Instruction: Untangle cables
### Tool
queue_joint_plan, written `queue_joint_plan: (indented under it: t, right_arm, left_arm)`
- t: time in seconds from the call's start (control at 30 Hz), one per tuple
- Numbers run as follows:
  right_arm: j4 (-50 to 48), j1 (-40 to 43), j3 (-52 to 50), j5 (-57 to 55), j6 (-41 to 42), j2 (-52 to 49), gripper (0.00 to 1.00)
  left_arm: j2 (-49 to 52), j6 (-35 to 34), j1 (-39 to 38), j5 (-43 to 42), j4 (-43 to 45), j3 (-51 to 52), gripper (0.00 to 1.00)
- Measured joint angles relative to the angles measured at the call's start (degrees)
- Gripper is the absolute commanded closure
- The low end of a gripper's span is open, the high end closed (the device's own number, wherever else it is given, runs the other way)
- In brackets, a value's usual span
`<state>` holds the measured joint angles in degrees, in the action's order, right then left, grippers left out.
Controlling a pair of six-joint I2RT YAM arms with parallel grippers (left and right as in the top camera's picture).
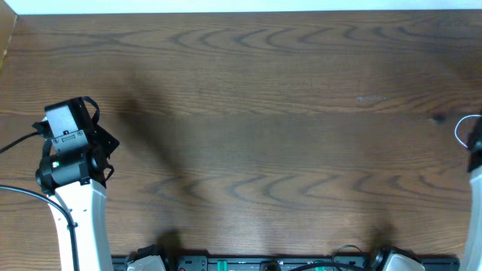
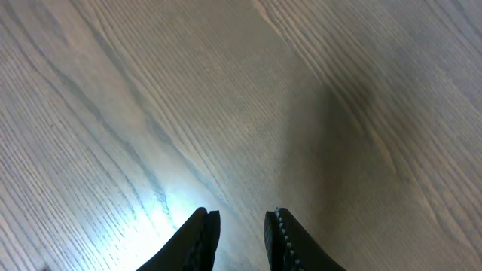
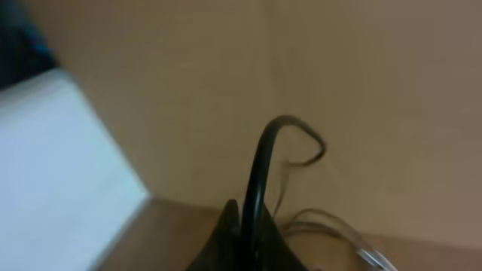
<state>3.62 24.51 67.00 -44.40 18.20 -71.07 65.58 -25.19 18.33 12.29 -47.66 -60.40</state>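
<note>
My right end effector point(image 3: 248, 237) is pinching the black cable point(image 3: 260, 162), which arcs up out of it. A white cable point(image 1: 456, 131) loops just beside it at the counter's point(image 2: 226, 90) far right edge. My left end effector point(image 2: 241, 222) is spread, well apart from both.

Right of the left arm point(image 1: 71, 162): bare table point(image 1: 271, 113) wood all the way across, free passage. Far right of it, the right arm point(image 1: 476, 162) sits at the edge, with a white cable point(image 1: 456, 132) loop just beside it. Below-right of it, base rail point(image 1: 263, 263) hardware lines the near edge. Ahead of the left gripper point(image 2: 241, 222), fingers apart, only wood. The right gripper point(image 3: 252, 226) pinches a black cable point(image 3: 263, 150) arcing up in its path; that view is blurred.
</note>
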Motion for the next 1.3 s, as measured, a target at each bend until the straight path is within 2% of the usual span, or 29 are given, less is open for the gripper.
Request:
queue_joint_plan:
  t: [0.1,0.3,0.57,0.67,0.77,0.97,1.07,1.2,1.3]
  right_arm:
    - [7.9,4.0,0.0,3.1,0.9,0.0,0.99]
    - [22.3,7.9,-0.1,10.5,11.7,-1.2,0.99]
    - [22.0,8.7,-0.1,16.3,17.5,-7.9,0.99]
    - [19.1,11.1,-0.2,18.9,18.2,-9.5,0.99]
    - [14.1,15.5,-0.2,27.1,21.6,-9.7,0.99]
    - [-7.3,26.1,-0.5,51.7,45.2,-10.4,0.99]
    - [-17.9,28.2,-0.4,58.1,52.1,-11.0,0.99]
    - [-21.7,30.0,-0.4,59.8,55.3,-11.0,0.99]
    - [-22.0,30.9,-0.4,56.5,52.3,-11.5,0.99]
  left_arm:
    - [0.0,0.1,0.0,0.0,0.0,0.0,0.73]
    - [0.0,0.1,0.0,0.0,0.0,0.0,0.73]
    - [0.0,0.1,0.0,0.0,-0.5,0.0,0.73]
    - [0.0,0.1,0.0,0.0,-0.5,0.0,0.73]
    - [0.0,0.1,0.0,0.0,-0.5,0.0,0.73]
    - [0.0,0.1,0.0,0.0,-0.6,0.0,0.73]
    - [0.0,0.1,0.0,0.0,-0.5,0.0,0.73]
    - [0.0,0.1,0.0,0.0,-0.5,0.0,0.74]
    - [0.0,0.1,0.0,0.0,-0.5,0.0,0.73]
